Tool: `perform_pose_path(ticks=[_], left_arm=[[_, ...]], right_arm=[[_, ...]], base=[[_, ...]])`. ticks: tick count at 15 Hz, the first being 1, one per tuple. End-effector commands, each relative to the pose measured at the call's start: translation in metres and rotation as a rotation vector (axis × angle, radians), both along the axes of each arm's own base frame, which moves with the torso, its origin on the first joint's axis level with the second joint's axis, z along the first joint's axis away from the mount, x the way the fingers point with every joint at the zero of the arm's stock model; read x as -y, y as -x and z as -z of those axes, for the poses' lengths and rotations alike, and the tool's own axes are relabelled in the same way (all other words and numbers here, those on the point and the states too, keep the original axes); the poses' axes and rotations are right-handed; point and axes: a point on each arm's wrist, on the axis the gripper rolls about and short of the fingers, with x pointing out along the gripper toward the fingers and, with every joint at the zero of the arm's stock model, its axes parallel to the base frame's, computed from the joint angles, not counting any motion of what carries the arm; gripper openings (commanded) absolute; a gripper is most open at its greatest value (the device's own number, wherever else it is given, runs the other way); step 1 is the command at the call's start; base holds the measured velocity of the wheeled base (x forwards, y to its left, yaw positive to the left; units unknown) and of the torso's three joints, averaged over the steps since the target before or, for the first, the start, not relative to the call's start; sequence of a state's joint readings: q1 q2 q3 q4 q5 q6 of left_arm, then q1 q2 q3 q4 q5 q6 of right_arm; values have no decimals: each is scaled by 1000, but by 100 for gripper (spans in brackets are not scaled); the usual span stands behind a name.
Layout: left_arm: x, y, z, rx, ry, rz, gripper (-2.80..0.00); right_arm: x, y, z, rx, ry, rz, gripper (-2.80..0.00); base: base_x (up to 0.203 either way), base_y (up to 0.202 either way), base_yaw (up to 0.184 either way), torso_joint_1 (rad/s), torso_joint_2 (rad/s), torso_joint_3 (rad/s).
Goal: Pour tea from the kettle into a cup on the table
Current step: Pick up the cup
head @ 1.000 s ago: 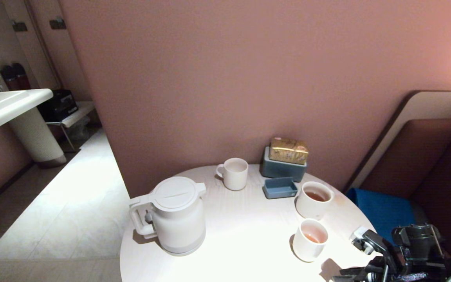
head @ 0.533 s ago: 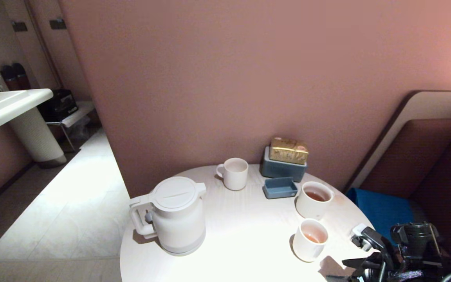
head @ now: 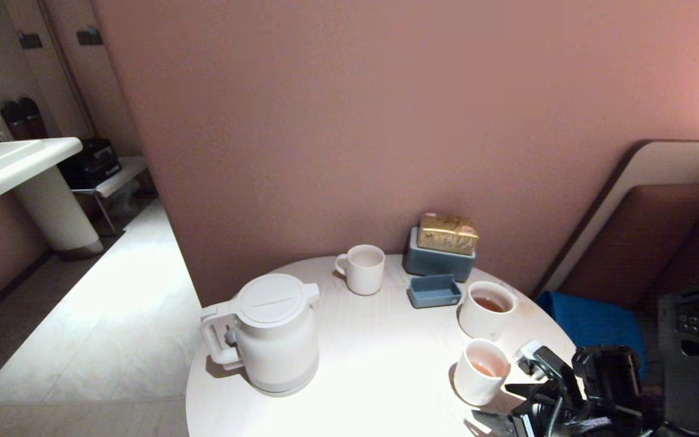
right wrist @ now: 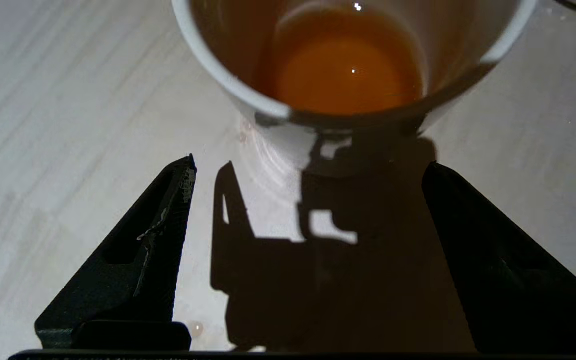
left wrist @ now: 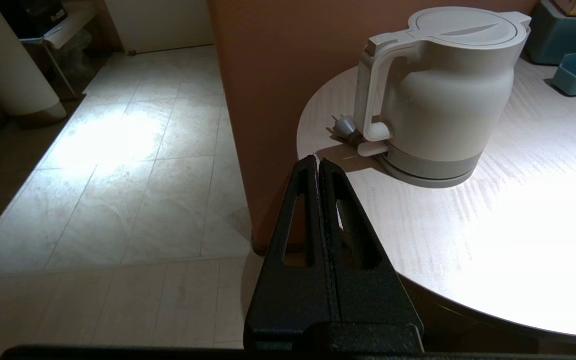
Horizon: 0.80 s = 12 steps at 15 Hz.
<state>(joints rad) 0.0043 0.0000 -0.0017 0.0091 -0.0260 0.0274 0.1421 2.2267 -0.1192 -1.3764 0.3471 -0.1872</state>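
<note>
round white table [head: 355, 358] holds kettle [head: 270, 332]; right gripper [right wrist: 308, 170], jaws wide and empty, faces cup [head: 480, 371] of tea [right wrist: 348, 65].

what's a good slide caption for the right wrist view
Open right gripper facing the small white cup of reddish-brown tea on the table.

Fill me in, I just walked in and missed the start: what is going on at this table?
The right gripper, open, sits low at the near right edge of the round white table, facing the small white handleless cup, which holds a little reddish-brown tea; it is not touching it. The large white kettle stands upright, unheld. The left gripper is shut beside the table, off its edge.
</note>
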Motion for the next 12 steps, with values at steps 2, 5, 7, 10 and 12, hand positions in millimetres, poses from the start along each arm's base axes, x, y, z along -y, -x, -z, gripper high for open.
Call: perform_pose_path(ticks=[2, 5, 7, 10, 12], left_arm=[[0, 0, 0, 0, -1, 0, -280], [0, 0, 0, -1, 0, 0, -280], [0, 0, 0, 0, 0, 0, -280], [0, 0, 0, 1, 0, 0, -280], [0, 0, 0, -2, 0, 0, -280]], right_arm=[[-2, 2, 11, -5, -9, 5, 0], [-2, 1, 9, 11, -13, 8, 0], [-2, 0, 9, 18, -18, 6, 0], [-5, -7, 8, 50, -25, 2, 0], [-5, -11, 5, 67, -59, 28, 0]], base=[[0, 0, 0, 0, 0, 0], [0, 0, 0, 0, 0, 0], [0, 0, 0, 0, 0, 0], [0, 0, 0, 0, 0, 0], [0, 0, 0, 0, 0, 0]])
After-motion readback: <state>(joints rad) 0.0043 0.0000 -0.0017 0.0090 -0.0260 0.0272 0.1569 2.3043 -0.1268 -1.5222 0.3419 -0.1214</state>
